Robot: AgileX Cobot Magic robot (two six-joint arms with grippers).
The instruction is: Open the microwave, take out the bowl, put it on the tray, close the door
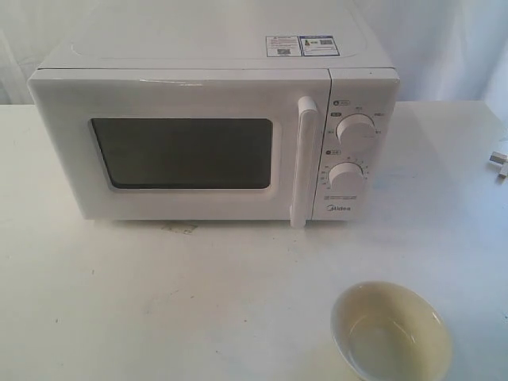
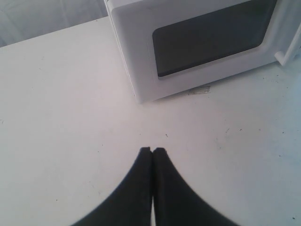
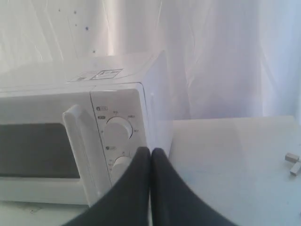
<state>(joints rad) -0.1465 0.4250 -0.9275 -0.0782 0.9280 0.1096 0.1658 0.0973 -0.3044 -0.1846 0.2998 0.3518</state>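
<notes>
The white microwave [image 1: 214,135] stands at the back of the table. Its door [image 1: 182,151] is closed, and the tall bar handle [image 1: 303,163] sits beside the two knobs. A cream-white bowl [image 1: 390,332] rests upright and empty on the table at the front right. No tray is in view. Neither arm shows in the exterior view. My left gripper [image 2: 152,149] is shut on nothing, hovering over bare table in front of the microwave's [image 2: 136,61] window corner. My right gripper [image 3: 151,149] is also shut and empty, facing the control panel near the lower knob [image 3: 121,165] and the handle [image 3: 80,141].
Small white connector pieces [image 1: 498,163] lie at the table's right edge and also show in the right wrist view [image 3: 292,162]. A white curtain [image 3: 221,56] hangs behind the table. A faint stain [image 1: 178,228] marks the table just below the microwave's front.
</notes>
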